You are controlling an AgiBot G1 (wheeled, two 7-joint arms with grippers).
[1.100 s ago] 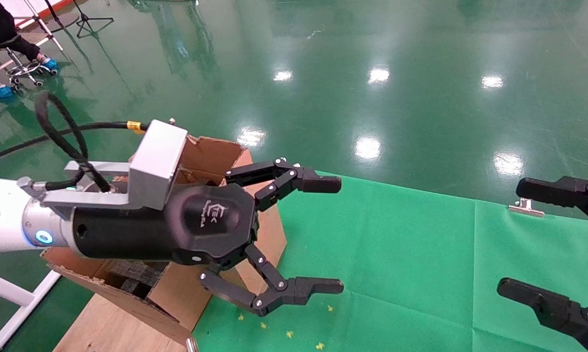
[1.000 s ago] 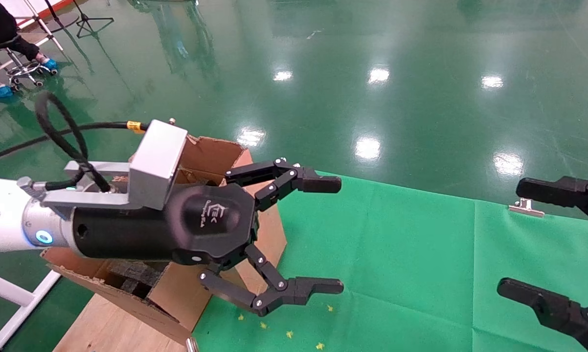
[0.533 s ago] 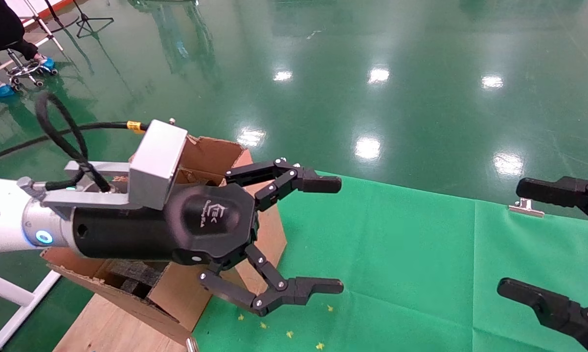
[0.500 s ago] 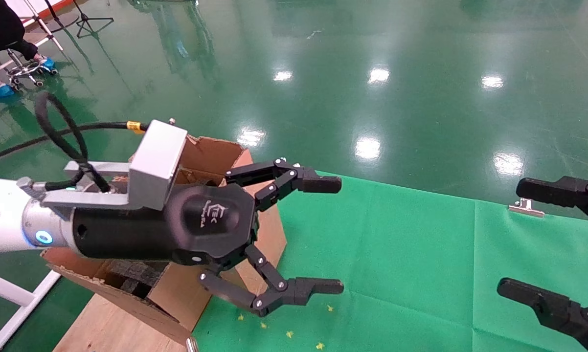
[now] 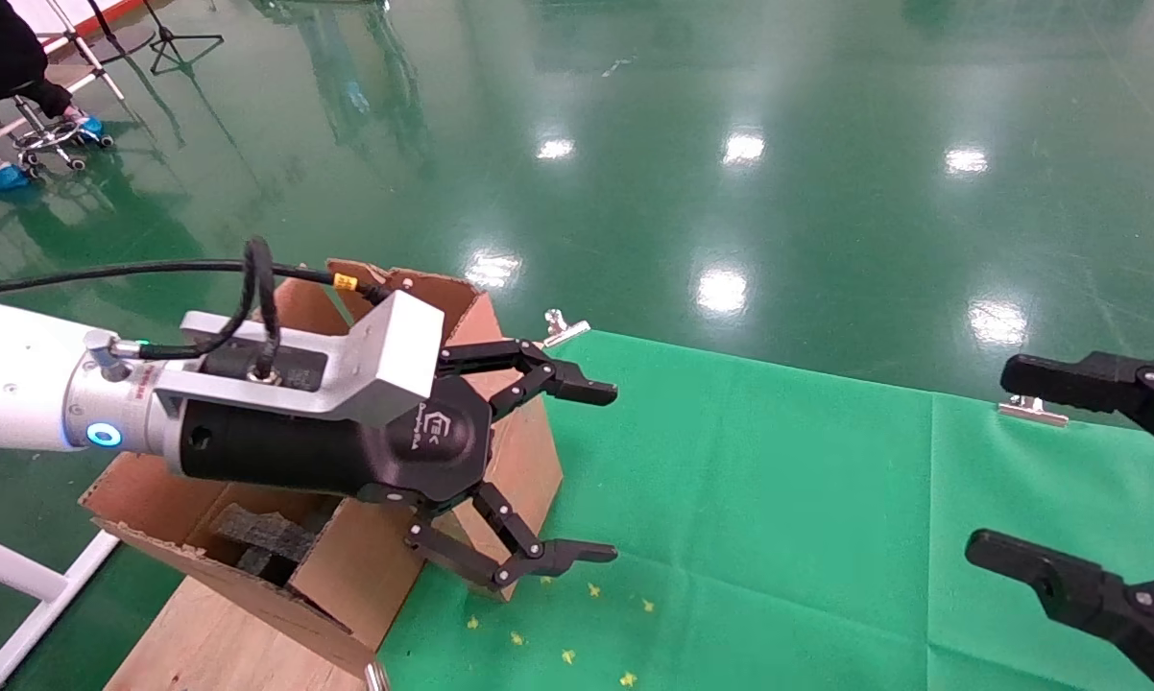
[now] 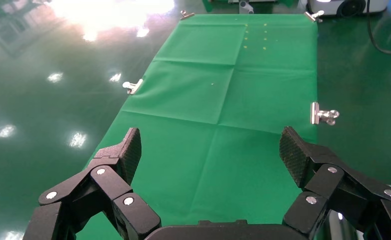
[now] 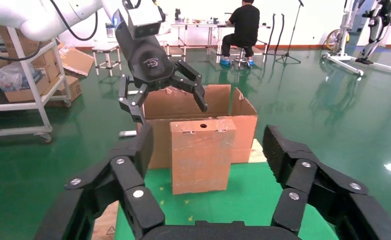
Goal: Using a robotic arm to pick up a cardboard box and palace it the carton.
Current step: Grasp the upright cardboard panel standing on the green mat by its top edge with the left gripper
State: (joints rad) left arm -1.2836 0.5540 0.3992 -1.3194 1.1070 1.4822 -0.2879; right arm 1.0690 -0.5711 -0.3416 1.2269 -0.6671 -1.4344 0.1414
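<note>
The cardboard box is a small brown box standing upright on the green cloth, against the carton's side. It also shows in the right wrist view, in front of the carton. Black foam lies inside the carton. My robotic arm's left gripper is open and empty. It hovers just above the box and the carton's wall. Its wrist view shows the cloth, clips and the floor around. My right gripper is open and empty at the right, facing the box.
Metal clips pin the cloth's edges. The carton stands on a wooden board. Small yellow stars lie on the cloth. A seated person and a shelf cart are far off on the glossy green floor.
My left gripper has drawn back towards the carton and dropped a little, and its wrist has rolled so the grey module sits more on top. The right gripper has barely moved.
</note>
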